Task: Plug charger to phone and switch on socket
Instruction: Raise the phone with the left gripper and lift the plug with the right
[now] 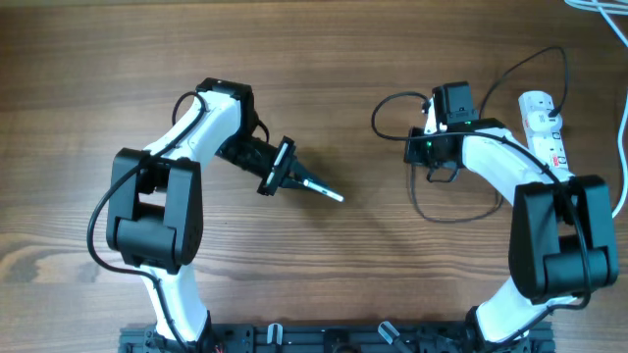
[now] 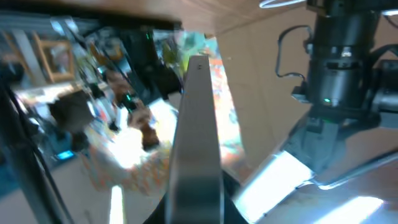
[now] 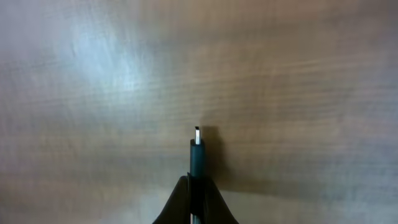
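Observation:
My left gripper (image 1: pixel 294 176) is shut on the phone (image 1: pixel 322 189), held edge-on above the table so that only its thin edge shows. In the left wrist view the phone's grey edge (image 2: pixel 199 124) rises between the jaws (image 2: pixel 199 210). My right gripper (image 1: pixel 432 159) points down at the table and is shut on the charger's black plug (image 3: pixel 197 158); its metal tip (image 3: pixel 196 134) sticks out past the fingers (image 3: pixel 197 186), just above the wood. The thin black cable (image 1: pixel 461 214) loops around the right arm. The white socket strip (image 1: pixel 545 127) lies at the far right.
The right arm (image 2: pixel 342 68) stands in front of the left wrist camera. The thick white cord (image 1: pixel 599 15) runs off the top right corner. The arm bases sit at the table's front edge (image 1: pixel 314 338).

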